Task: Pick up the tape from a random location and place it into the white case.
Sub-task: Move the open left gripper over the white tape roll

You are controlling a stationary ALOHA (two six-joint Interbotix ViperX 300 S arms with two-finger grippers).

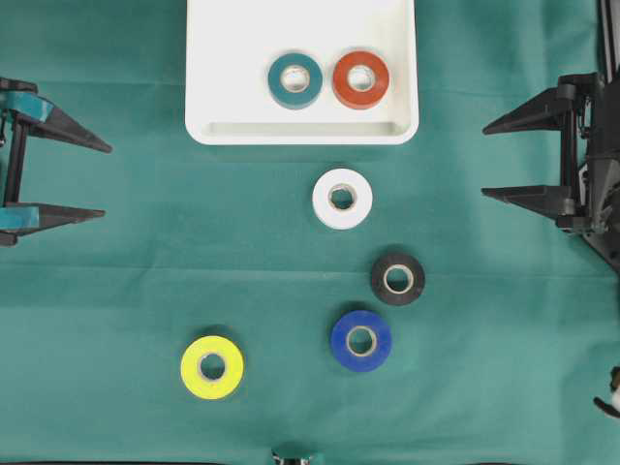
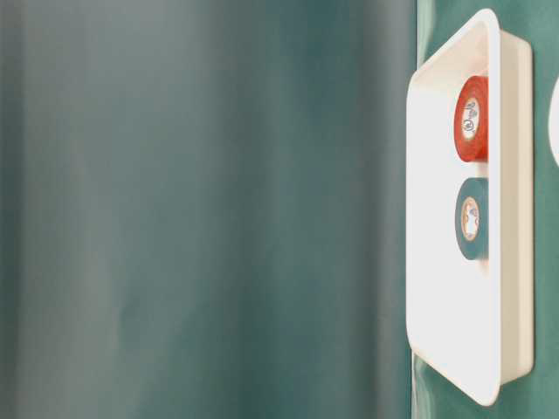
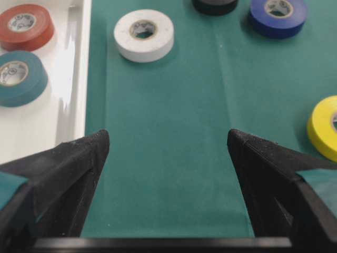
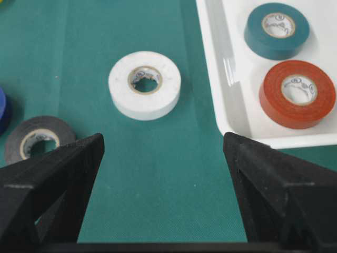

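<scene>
Both the left gripper (image 1: 97, 179) and right gripper (image 1: 489, 160) stand wide open, empty; recommend straddling the white tape (image 1: 342, 199) squarely before lifting it into the white case (image 1: 232, 131).

2 tape rolls (image 1: 327, 79) side by side in white case (image 1: 232, 58); 4 rolls (image 1: 342, 199) on cloth (image 1: 116, 291) outside

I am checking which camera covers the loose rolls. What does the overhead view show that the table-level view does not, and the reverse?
Only the overhead view shows the black roll, blue roll and yellow roll on the green cloth, the whole white roll, plus the open left end effector and open right end effector. Only the table-level view shows a wide blurred green area filling its left part. Both show the white case holding the teal roll and red roll.
</scene>
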